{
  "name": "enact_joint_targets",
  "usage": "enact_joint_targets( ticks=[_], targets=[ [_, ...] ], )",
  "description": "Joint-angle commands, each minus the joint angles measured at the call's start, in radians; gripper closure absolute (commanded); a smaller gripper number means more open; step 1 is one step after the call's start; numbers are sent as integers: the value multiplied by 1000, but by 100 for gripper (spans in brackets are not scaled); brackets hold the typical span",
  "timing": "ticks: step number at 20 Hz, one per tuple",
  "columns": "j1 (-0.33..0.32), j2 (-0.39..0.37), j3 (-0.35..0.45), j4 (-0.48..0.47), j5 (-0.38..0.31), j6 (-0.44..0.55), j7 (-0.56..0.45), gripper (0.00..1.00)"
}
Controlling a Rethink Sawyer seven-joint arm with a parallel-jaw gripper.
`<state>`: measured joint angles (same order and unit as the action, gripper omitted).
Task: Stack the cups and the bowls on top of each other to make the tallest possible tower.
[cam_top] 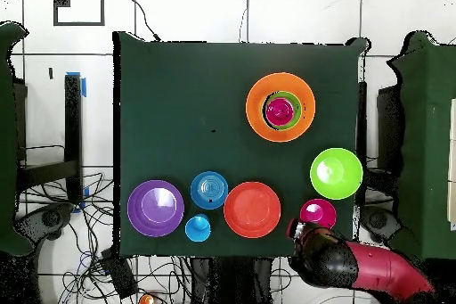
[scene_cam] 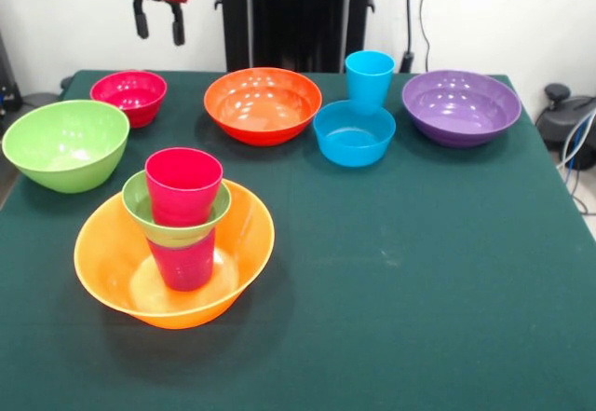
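Observation:
The tower stands at the front left. Its base is the large orange bowl. In it stands a magenta cup, with the small lime green bowl on top. A red-pink cup sits upright in that bowl. My gripper hangs open and empty at the top left, high above the small pink-red bowl. The sky blue cup stands just behind the small blue bowl.
The large lime green bowl sits at the left edge. The red-orange bowl is at the back centre. The purple bowl is at the back right. In the overhead view my gripper is seen from above.

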<state>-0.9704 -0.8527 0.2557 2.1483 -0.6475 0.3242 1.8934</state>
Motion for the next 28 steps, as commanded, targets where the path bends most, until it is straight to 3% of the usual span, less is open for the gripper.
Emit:
enact_joint_targets(
  ticks=[1,8,18,23,28],
  targets=[
    [126,121,-3,-44,-117,-209,73,0],
    [130,144,5,-74,-95,-190,40,0],
    [96,206,44,-174,-130,-139,-60,0],
    [21,167,111,-153,-91,-38,-128,0],
    [12,161,112,-172,-92,2,-136,0]
  ],
)
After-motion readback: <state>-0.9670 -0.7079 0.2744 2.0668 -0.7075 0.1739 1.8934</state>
